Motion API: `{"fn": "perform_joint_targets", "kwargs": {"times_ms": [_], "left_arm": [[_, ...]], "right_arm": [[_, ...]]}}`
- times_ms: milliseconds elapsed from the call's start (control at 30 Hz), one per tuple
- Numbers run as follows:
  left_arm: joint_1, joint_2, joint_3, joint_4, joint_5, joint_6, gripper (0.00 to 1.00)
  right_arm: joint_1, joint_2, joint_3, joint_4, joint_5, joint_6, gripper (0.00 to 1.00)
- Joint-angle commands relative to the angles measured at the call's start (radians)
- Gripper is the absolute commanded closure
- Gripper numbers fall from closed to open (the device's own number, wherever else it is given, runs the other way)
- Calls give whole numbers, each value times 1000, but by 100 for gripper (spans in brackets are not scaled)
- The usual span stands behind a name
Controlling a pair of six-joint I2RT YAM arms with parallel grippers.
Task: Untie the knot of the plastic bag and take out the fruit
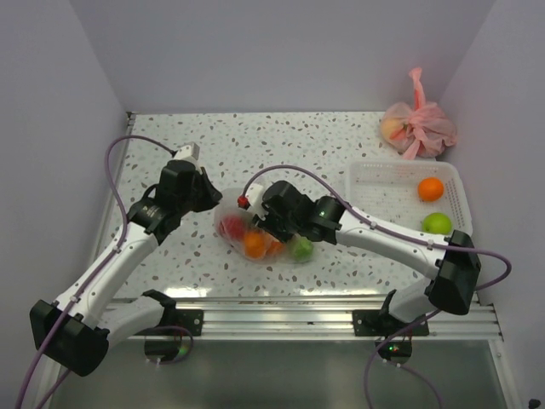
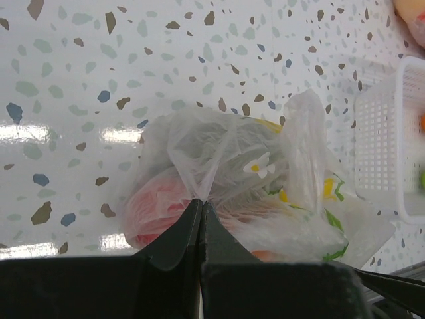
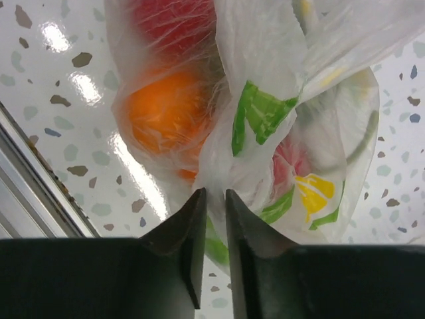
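Note:
The clear flower-printed plastic bag (image 1: 260, 239) lies on the speckled table between both grippers. Inside it I see a red fruit (image 1: 230, 226), an orange one (image 1: 254, 244) and a green one (image 1: 301, 248). My left gripper (image 2: 200, 201) is shut on a pinch of the bag's film (image 2: 206, 159) at its left side, over the red fruit (image 2: 156, 206). My right gripper (image 3: 214, 193) is closing on a bunched fold of the bag (image 3: 255, 119), beside the orange fruit (image 3: 166, 113). A translucent tail (image 2: 305, 139) stands up from the bag. I cannot make out the knot itself.
A white mesh basket (image 1: 383, 183) at the right holds an orange fruit (image 1: 431, 189) and a green fruit (image 1: 438, 223). A tied pink bag (image 1: 417, 128) with fruit sits in the back right corner. An aluminium rail (image 1: 281, 302) runs along the near edge.

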Motion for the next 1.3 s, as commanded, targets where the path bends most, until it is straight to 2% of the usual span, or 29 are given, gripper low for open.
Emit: {"fn": "perform_joint_targets", "kwargs": {"times_ms": [0,33,67,300,367,500,700,800,833,900,933,1000,1033,1200,1267], "left_arm": [[9,-18,49,-2,-17,35,100],[9,-18,46,-4,-43,35,100],[10,-20,28,2,-60,34,100],[59,40,7,33,-120,72,100],[81,63,15,38,-116,83,100],[148,95,15,50,-114,107,100],[214,88,-46,61,-120,135,100],[228,71,-84,61,-117,141,100],[228,64,-88,59,-105,143,99],[228,28,-91,68,-61,150,84],[230,14,-86,68,-48,154,63],[227,-32,-63,52,-21,163,40],[228,-47,-54,46,-10,167,24],[196,-127,40,12,107,245,0],[141,-129,76,4,121,300,0]], "right_arm": [[1,-18,-17,22,107,-15,82],[0,-41,-26,26,130,-13,96],[1,-55,-46,46,150,-15,100],[-58,-196,-115,88,257,5,100],[-106,-248,-147,126,230,37,100],[-282,-388,-212,187,144,166,100],[-350,-434,-290,181,148,289,100],[-355,-468,-345,223,81,335,100],[-353,-471,-350,232,10,335,100],[-353,-466,-341,240,-66,315,100],[-353,-466,-333,235,-88,306,100],[-353,-460,-308,223,-132,277,100],[-353,-459,-301,218,-143,268,100],[-353,-453,-256,191,-171,242,100],[-353,-454,-258,192,-174,240,100]]}}
